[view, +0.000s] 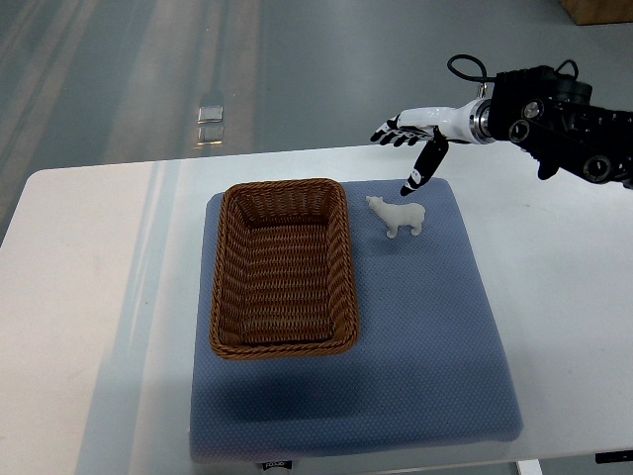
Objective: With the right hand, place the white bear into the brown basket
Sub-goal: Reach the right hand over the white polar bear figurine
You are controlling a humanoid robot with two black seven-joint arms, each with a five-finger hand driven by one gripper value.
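Observation:
A small white bear point(399, 216) stands upright on the blue mat point(425, 327), just right of the brown wicker basket point(284, 267). The basket is rectangular and empty. My right hand point(410, 143) comes in from the right edge and hovers above and slightly behind the bear, fingers spread and holding nothing. Its thumb points down toward the bear without touching it. The left arm is out of view.
The mat lies on a white table point(89, 297). The table's far edge runs just behind the hand. A small shiny object point(209, 124) sits on the floor beyond the table.

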